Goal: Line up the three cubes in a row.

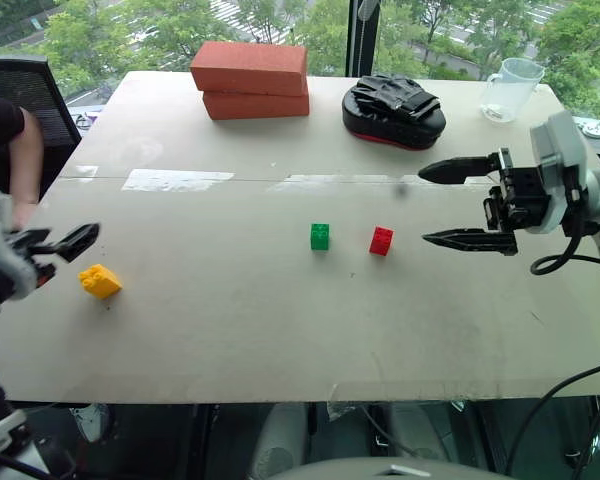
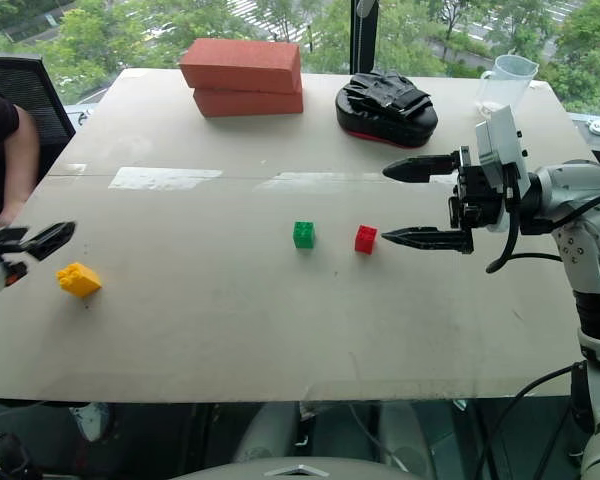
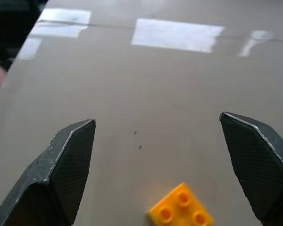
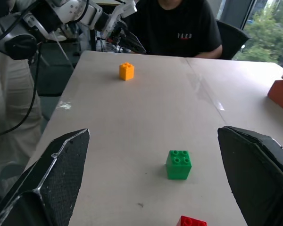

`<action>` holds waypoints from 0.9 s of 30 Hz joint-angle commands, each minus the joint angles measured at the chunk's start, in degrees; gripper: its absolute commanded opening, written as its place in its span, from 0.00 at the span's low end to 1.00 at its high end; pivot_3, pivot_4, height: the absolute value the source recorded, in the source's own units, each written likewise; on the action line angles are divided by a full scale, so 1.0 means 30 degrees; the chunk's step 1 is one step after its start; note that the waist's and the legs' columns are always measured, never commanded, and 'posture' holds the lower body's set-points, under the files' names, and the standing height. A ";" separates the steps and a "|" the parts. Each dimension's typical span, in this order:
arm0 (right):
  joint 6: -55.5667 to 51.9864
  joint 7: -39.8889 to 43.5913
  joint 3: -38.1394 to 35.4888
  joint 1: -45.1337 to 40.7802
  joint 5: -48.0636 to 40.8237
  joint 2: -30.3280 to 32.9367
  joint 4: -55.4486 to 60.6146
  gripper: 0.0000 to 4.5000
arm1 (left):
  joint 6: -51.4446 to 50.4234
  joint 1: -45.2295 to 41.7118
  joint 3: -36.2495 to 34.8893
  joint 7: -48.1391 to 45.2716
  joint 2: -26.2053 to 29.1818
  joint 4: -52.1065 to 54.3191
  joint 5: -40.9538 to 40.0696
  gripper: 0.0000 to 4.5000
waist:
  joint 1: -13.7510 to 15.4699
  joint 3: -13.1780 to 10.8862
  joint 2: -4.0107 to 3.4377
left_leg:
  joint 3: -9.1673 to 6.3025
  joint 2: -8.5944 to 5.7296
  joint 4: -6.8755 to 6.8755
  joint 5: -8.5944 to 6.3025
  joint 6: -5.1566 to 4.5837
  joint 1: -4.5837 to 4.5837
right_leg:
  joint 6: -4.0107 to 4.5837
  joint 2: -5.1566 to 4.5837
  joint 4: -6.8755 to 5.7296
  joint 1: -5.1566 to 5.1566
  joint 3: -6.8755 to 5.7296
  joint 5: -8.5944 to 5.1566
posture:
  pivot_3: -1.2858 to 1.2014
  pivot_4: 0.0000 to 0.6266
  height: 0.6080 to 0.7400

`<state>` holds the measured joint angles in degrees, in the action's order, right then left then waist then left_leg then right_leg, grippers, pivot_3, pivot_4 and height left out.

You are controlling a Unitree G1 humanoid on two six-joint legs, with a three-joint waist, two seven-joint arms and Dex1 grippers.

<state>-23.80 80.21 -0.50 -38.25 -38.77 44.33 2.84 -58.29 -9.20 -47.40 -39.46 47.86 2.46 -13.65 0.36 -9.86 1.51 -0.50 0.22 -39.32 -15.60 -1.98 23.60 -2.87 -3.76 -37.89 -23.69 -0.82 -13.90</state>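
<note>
The table [image 1: 230,330] is a wide pale board with three small studded cubes on it. The green cube [image 1: 320,236] and the red cube [image 1: 381,240] stand close together near the middle, green on the left, red on the right, with a gap between them and roughly level with each other. The yellow cube [image 1: 100,281] sits well apart from them, far over to the left and a little nearer the near edge, turned at an angle to the other two.

The left gripper [image 1: 65,243] hangs at the left edge of the table, just beyond the yellow cube on its far-left side. In the left wrist view its two black fingers [image 3: 66,169] stand wide apart with nothing between them, and the yellow cube lies on the board below them; whether a fingertip brushes it is hard to say from the head views, but it looks clear.

The right gripper [image 1: 462,204] is on the right, pointing left across the table toward the red cube. Its jaws are spread wide and hold nothing; the lower fingertip [image 2: 395,237] lies just right of the red cube without touching it.

At the far side lie two large brick-red blocks [image 1: 250,80] stacked one on the other, a black padded mitt [image 1: 393,110] to their right, and a clear measuring jug [image 1: 510,90] at the far right corner. A person's arm [image 1: 20,160] in a black sleeve rests at the left edge.
</note>
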 commanded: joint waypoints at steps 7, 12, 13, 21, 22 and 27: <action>0.2055 0.2768 0.0690 -0.1002 0.1324 -0.0997 -0.2631 1.00 | -0.5745 -0.0141 -0.2335 0.4656 -0.4556 0.6664 -0.1276 0.96 | 0.0142 0.0003 0.0004 | -0.0063 -0.0005 0.0001 0.0025 0.0051 0.0022 | 0.0009 -0.0099 -0.0013 0.0000 -0.0035 0.0005 | 0.52 0.24 1.00; 0.1967 0.3159 0.0550 -0.0910 0.1387 -0.0848 -0.2724 1.00 | -0.5128 0.0190 -0.1661 0.7046 -0.6787 0.8567 -0.0642 0.96 | -0.0011 0.0003 0.0003 | -0.0043 -0.0006 0.0017 0.0027 0.0063 0.0004 | 0.0012 -0.0107 -0.0012 -0.0005 0.0004 0.0006 | 0.52 0.24 1.00; 0.1932 0.3177 0.0537 -0.0895 0.1395 -0.0826 -0.2708 1.00 | -0.4848 0.0275 -0.1233 0.7674 -0.7293 0.8836 -0.0362 0.96 | -0.0019 0.0004 0.0002 | -0.0044 -0.0006 0.0022 0.0028 0.0066 0.0003 | 0.0013 -0.0106 -0.0013 -0.0005 0.0004 0.0006 | 0.52 0.24 1.00; 0.1598 0.3075 0.0453 -0.0678 0.1353 -0.0613 -0.2339 1.00 | -0.1539 0.0581 0.0357 1.0371 -0.9655 0.8535 0.0559 0.84 | 0.0098 0.0010 -0.0002 | -0.0038 -0.0010 0.0028 0.0028 0.0068 0.0004 | 0.0020 -0.0121 -0.0004 -0.0004 0.0010 0.0011 | 0.52 0.24 1.00; 0.1556 0.3042 0.0449 -0.0637 0.1350 -0.0585 -0.2296 1.00 | -0.1241 0.0584 0.0472 1.0528 -0.9823 0.8340 0.0536 0.78 | 0.0100 0.0010 -0.0002 | -0.0037 -0.0010 0.0028 0.0028 0.0068 0.0004 | 0.0020 -0.0123 -0.0004 -0.0005 0.0011 0.0011 | 0.52 0.24 1.00; 0.1286 0.2750 0.0301 -0.0322 0.1270 -0.0463 -0.1844 1.00 | 0.0611 0.0816 0.0934 1.0841 -0.9913 0.7446 0.0347 0.29 | 0.0109 0.0011 -0.0004 | -0.0036 -0.0010 0.0028 0.0027 0.0067 0.0005 | 0.0022 -0.0127 0.0001 -0.0004 0.0011 0.0011 | 0.52 0.24 1.00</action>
<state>-19.82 87.73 2.30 -39.04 -34.02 41.90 -4.92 -58.57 -7.25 -44.71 -7.17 17.50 24.16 -12.52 0.68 -9.82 1.50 -0.60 0.19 -39.24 -15.52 -1.78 23.62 -2.80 -4.14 -37.89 -23.70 -0.78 -13.87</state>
